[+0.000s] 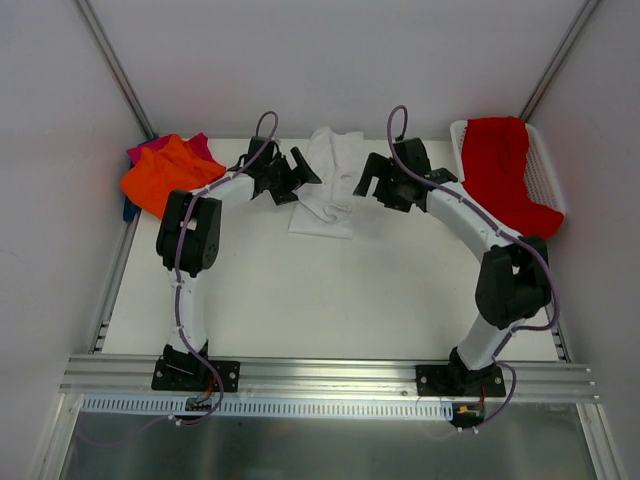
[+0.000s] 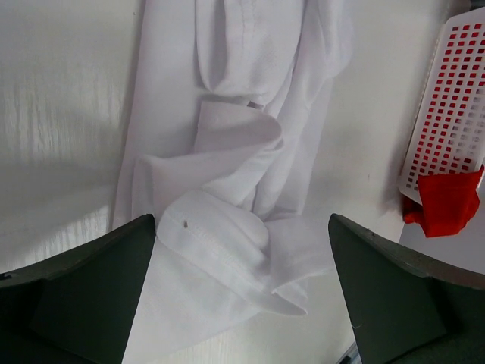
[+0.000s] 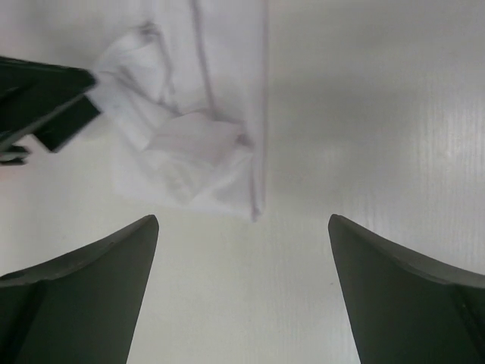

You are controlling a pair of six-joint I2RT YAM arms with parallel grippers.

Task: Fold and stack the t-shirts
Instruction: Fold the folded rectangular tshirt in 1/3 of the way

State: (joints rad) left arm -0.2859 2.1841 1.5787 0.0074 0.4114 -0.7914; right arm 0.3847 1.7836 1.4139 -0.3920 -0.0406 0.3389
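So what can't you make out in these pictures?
Top view: the blue thing, only a sliver under the orange shirt.
Top view: the pink shirt, mostly covered by the orange one.
Top view: the basket, its inside hidden by the red shirt.
Left wrist view: the basket, cut by the right edge.

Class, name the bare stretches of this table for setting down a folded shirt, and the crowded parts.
Bare: the table middle, bordered by the white t-shirt, left arm, right arm and near rail. Crowded: the far edge, holding the orange t-shirt, left pincer, right pincer, and the mesh basket with the red t-shirt.
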